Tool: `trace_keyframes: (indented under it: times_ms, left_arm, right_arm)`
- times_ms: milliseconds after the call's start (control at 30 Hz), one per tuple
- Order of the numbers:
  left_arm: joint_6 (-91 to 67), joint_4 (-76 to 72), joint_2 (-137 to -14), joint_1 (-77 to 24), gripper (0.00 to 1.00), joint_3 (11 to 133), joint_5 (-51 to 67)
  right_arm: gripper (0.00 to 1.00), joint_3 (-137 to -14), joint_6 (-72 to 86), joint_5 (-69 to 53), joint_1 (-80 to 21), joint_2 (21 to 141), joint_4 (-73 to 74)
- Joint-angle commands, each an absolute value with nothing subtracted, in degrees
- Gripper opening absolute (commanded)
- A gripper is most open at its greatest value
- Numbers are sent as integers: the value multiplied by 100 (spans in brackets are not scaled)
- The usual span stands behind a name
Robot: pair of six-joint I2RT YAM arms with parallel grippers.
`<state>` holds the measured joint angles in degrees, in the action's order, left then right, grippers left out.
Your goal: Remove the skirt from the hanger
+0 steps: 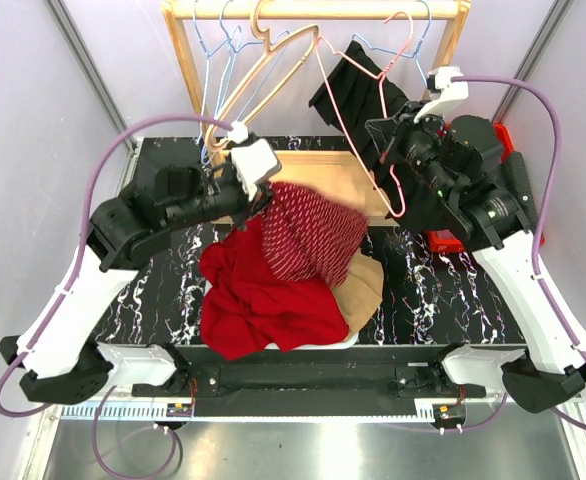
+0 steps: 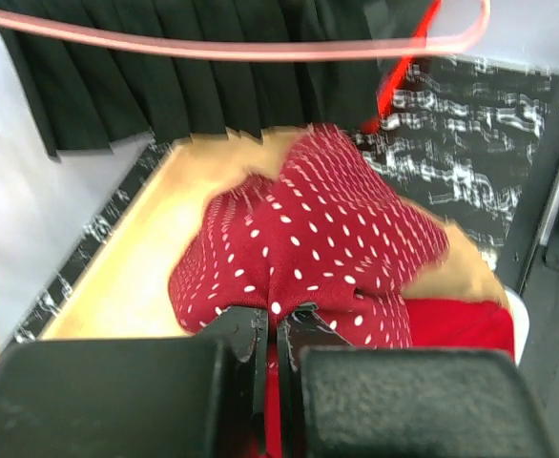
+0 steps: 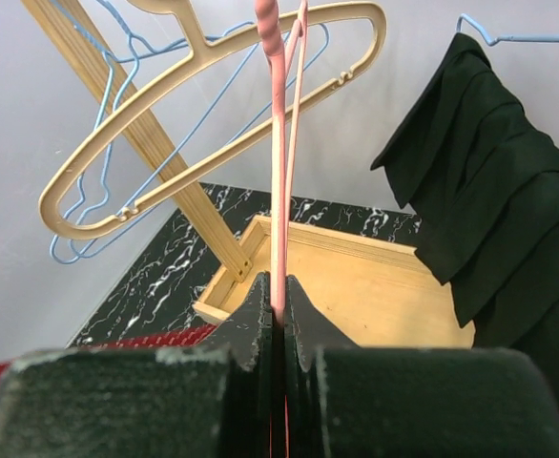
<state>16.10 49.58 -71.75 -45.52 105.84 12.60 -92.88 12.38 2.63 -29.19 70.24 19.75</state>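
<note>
The red skirt with white dots (image 1: 308, 232) hangs from my left gripper (image 1: 256, 203) over the garment pile, off the hanger; it fills the left wrist view (image 2: 318, 239). My left gripper (image 2: 278, 320) is shut on its edge. The pink wire hanger (image 1: 358, 130) is off the wooden rail (image 1: 313, 10), bare. My right gripper (image 1: 393, 135) is shut on the hanger's wire, seen between its jaws in the right wrist view (image 3: 279, 172).
A plain red garment (image 1: 258, 295) and a tan one (image 1: 368, 285) lie in a pile below. A black pleated skirt (image 1: 358, 85) hangs on a blue hanger. A cream hanger (image 1: 263, 70), blue wire hangers (image 1: 213, 70) and a wooden base tray (image 1: 328, 170) stand behind.
</note>
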Motion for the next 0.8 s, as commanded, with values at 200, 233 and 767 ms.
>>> trace_keyframes:
  times_ms: [200, 233, 767]
  left_arm:
    - [1670, 4745, -6354, -4544, 0, 9903, 1063]
    - [1713, 4790, -6363, -4544, 0, 10027, 1203]
    - [1819, 4756, -7066, -4474, 43, 6849, -581]
  right_arm:
    - [0, -9904, 932, 641, -2936, 7558, 2021]
    - [0, -9975, 932, 633, -2936, 7654, 2117]
    - [0, -12513, 765, 624, -2927, 9729, 2751]
